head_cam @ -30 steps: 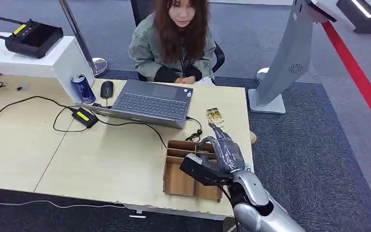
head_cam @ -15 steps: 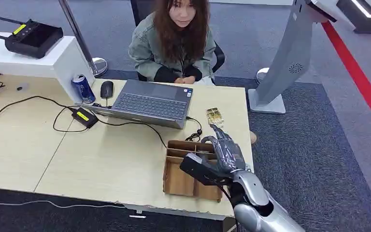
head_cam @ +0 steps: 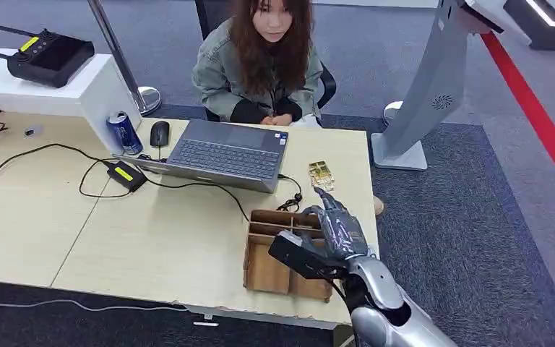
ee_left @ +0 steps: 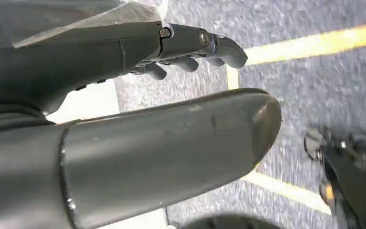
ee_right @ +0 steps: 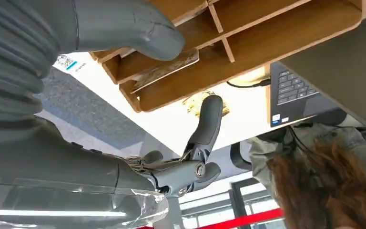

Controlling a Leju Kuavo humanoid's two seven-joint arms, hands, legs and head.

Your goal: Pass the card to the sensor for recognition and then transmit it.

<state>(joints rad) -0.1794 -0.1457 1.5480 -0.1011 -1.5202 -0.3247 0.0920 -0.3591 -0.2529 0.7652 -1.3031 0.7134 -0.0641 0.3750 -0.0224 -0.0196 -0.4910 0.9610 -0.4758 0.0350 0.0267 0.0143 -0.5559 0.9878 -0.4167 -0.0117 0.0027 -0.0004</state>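
Note:
A wooden tray (head_cam: 260, 269) with compartments sits at the desk's near right corner. A pale card (ee_right: 167, 69) lies slanted in one compartment of the tray (ee_right: 276, 40). My right hand (head_cam: 334, 233) hovers over the tray's right side, one finger stretched toward the far edge and the others curled. In the right wrist view the thumb (ee_right: 133, 26) sits close by the card, and the hand (ee_right: 186, 157) holds nothing. A small gold patterned object (head_cam: 321, 174) lies on the desk just beyond the tray. My left hand (ee_left: 124, 95) hangs over the floor, holding nothing.
A person sits behind the desk (head_cam: 152, 238) at an open laptop (head_cam: 224, 153). Cables, a power brick (head_cam: 126, 175), a mouse (head_cam: 160, 133) and a can (head_cam: 124, 133) lie on the left. A grey kiosk stand (head_cam: 425, 101) rises on the carpet at the right.
My right hand has barely moved. My left hand has moved sideways and is still moving. Everything on the desk stays put.

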